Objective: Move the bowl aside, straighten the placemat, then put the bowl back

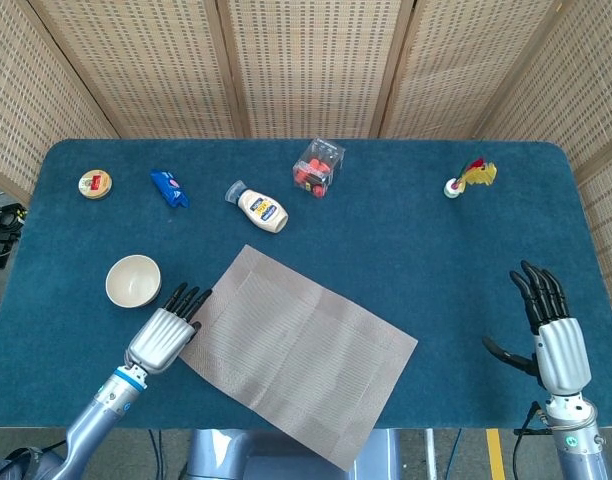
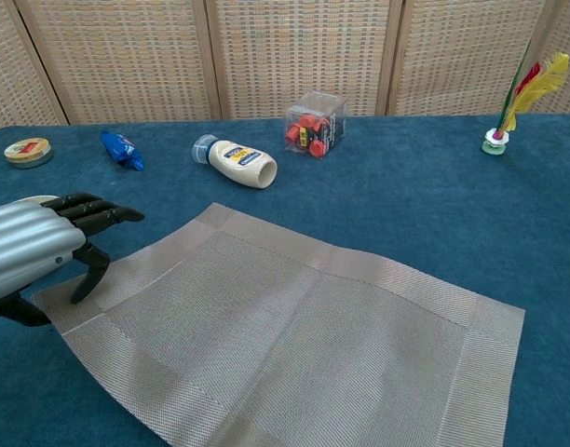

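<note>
Placemat lies skewed, long axis running near-right from left hand.

Squeeze bottle on side, clear box, shuttlecock, tin.

My head view looks steeply down from high above the near edge, taking in the whole blue felt-covered table up to the wicker screens. My chest view sits low and close at that edge, looking obliquely down across the surface. Both share the grey woven rectangular placemat and my silver left hand.
</note>
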